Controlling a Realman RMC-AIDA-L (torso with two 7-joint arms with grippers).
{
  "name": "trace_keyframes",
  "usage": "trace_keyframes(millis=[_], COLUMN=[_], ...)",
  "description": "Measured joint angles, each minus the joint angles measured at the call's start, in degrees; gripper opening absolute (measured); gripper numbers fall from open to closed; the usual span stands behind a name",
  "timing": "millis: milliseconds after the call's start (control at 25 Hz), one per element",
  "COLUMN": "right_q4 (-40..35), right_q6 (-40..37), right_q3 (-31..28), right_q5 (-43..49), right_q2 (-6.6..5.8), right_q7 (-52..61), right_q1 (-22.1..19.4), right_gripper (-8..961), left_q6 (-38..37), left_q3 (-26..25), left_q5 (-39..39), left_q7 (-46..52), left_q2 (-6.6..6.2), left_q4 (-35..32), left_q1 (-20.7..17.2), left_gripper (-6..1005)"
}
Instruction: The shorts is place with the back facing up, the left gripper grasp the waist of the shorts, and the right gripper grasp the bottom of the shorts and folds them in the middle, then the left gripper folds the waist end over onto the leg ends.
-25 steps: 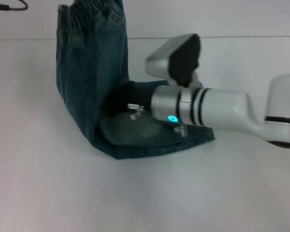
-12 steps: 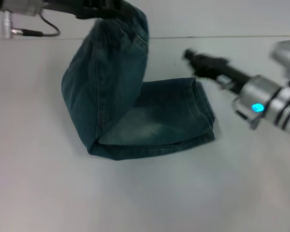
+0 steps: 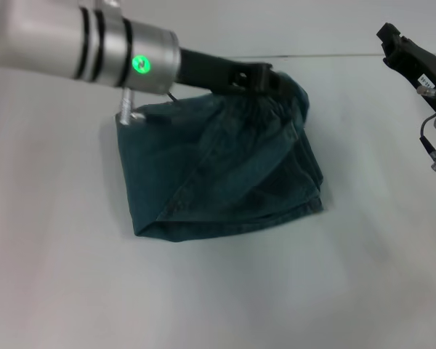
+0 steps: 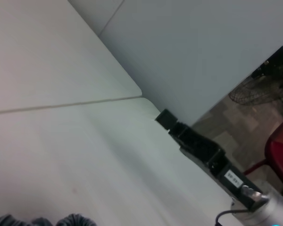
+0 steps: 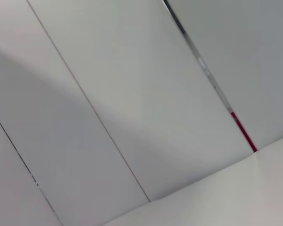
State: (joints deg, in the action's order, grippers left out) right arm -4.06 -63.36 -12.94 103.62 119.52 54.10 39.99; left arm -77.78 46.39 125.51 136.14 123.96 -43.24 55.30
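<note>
The denim shorts (image 3: 225,171) sit in the middle of the white table (image 3: 218,291), doubled over, with the fold line running along the side toward the robot's left and the leg ends stacked toward its right. The upper layer is draped loosely, rumpled, and its waist end is carried up at the far right corner of the bundle. There the left gripper (image 3: 265,78) reaches in across the cloth from the left, its black fingers clamped on the gathered waistband, the fabric bunched around the tips. A green light glows on the silver wrist behind it, and the arm's shadow falls over the top of the denim. The lower edge of the shorts lies flat against the table, nearest the camera.

Off at the right edge of the head view, the right gripper (image 3: 394,40) hangs above the table, well apart from the shorts and holding nothing; whether its fingers are apart or together, I cannot tell. The left wrist view catches that same black gripper (image 4: 172,125) over the table's far corner.
</note>
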Motion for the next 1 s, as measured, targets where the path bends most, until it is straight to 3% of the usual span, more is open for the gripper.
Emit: trace_keyframes(millis=[320,440,640,680,920,1000], right_q4=[0.5,0.6,0.5,0.0,-10.0,-15.2], right_q6=[0.7,0.8,0.7,0.6,-9.0,-14.8], right_q3=[0.2,1.4,6.4,8.2,23.5,29.3], right_q5=[0.1,0.5,0.5,0.5,0.5,0.5], right_q2=[0.24,0.26,0.19,0.11,-0.08,-0.40], right_q7=[-0.4,-0.1,2.0,3.9,20.9,25.6], right_q1=[0.7,0.9,1.1,1.1,0.1,-1.2], right_gripper=[-1,6,22,26,46,133], left_q6=[12.5,14.2,12.3,9.8,3.8,0.6], left_q3=[7.7,9.7,9.6,9.4,7.4,4.2], left_q5=[-8.6,-12.3,-19.5,-23.9,-28.7,-28.8], left_q7=[-5.6,-7.9,-13.8,-18.0,-23.0,-24.6], left_q2=[0.52,0.56,0.37,0.20,-0.29,-0.81], left_q4=[13.9,14.8,12.9,10.4,1.6,0.1], left_q1=[1.3,0.5,-3.5,-7.3,-18.9,-22.5], left_gripper=[86,289,494,535,676,723])
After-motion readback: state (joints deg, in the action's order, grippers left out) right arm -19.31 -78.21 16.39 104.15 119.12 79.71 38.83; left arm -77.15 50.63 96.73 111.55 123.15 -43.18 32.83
